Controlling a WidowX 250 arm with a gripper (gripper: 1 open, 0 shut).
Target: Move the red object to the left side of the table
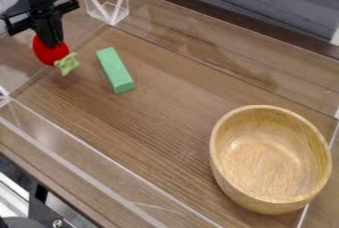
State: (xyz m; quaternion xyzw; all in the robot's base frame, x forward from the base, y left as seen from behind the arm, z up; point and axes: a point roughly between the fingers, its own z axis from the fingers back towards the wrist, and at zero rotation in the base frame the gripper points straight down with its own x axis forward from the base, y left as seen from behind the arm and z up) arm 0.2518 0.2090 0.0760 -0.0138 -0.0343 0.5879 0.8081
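The red object [51, 52], a small rounded toy fruit with a pale green leafy stub [66, 64], hangs at the far left of the brown wooden table [159, 123], just above its surface. My black gripper [50, 40] points straight down and is shut on the red object from above. The fingertips are partly hidden by the fruit.
A green rectangular block [117, 70] lies just right of the red fruit. A large wooden bowl [272, 159] sits at the right front. Low clear acrylic walls [109, 8] edge the tabletop, one close to the gripper's left.
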